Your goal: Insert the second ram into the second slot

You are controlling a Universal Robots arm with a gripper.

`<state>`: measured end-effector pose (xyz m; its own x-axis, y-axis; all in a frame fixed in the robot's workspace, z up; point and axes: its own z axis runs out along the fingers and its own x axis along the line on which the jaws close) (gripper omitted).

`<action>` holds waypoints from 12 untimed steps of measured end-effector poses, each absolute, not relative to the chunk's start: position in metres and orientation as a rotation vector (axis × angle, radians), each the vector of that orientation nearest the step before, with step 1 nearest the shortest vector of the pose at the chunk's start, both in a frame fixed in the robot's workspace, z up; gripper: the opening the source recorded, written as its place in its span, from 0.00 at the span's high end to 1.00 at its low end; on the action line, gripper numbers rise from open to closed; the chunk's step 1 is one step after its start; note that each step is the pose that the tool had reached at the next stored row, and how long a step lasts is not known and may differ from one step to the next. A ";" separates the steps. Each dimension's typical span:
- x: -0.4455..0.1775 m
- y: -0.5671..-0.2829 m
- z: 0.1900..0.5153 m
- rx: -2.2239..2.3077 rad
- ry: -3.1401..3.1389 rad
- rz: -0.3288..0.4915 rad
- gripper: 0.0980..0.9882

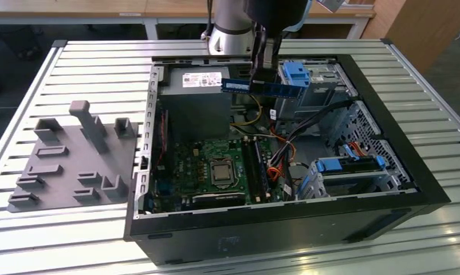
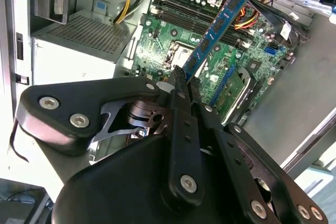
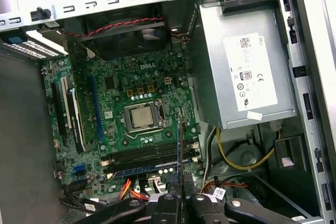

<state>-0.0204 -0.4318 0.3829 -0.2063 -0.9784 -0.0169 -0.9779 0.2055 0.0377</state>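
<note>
My gripper (image 1: 262, 77) hangs over the open computer case, shut on the second ram (image 1: 265, 87), a thin dark-blue stick held level above the board. In the second wrist view the gripper (image 2: 184, 78) pinches the middle of the ram (image 2: 218, 24), which juts out over the motherboard. In the first wrist view the ram (image 3: 179, 145) shows edge-on above the gripper (image 3: 180, 198). The long black memory slots (image 1: 257, 167) (image 3: 140, 157) lie beside the processor socket, well below the stick. A blue strip runs along one slot (image 3: 142, 168). Which one is the second slot I cannot tell.
A grey power supply (image 1: 195, 86) fills the case's far corner on the exterior view's left. Light-blue drive brackets (image 1: 295, 71) (image 1: 352, 163) and loose cables (image 1: 291, 152) crowd the exterior view's right. A grey fixture plate (image 1: 69, 160) lies on the slatted table outside the case.
</note>
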 end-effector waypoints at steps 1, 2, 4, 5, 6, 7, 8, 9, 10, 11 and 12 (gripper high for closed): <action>-0.020 -0.432 0.383 1.969 -2.433 -0.062 0.96; -0.020 -0.432 0.383 1.966 -2.436 -0.063 0.96; -0.020 -0.432 0.383 1.961 -2.440 -0.063 0.96; -0.020 -0.432 0.383 1.958 -2.443 -0.063 0.96; -0.020 -0.432 0.383 1.955 -2.445 -0.063 0.96; -0.020 -0.432 0.383 1.952 -2.447 -0.063 0.96; -0.020 -0.432 0.383 1.949 -2.450 -0.063 0.96; -0.020 -0.432 0.383 1.945 -2.453 -0.063 0.96; -0.020 -0.432 0.383 1.941 -2.457 -0.063 0.96; -0.020 -0.432 0.383 1.936 -2.461 -0.063 0.96; -0.020 -0.432 0.383 1.931 -2.465 -0.063 0.96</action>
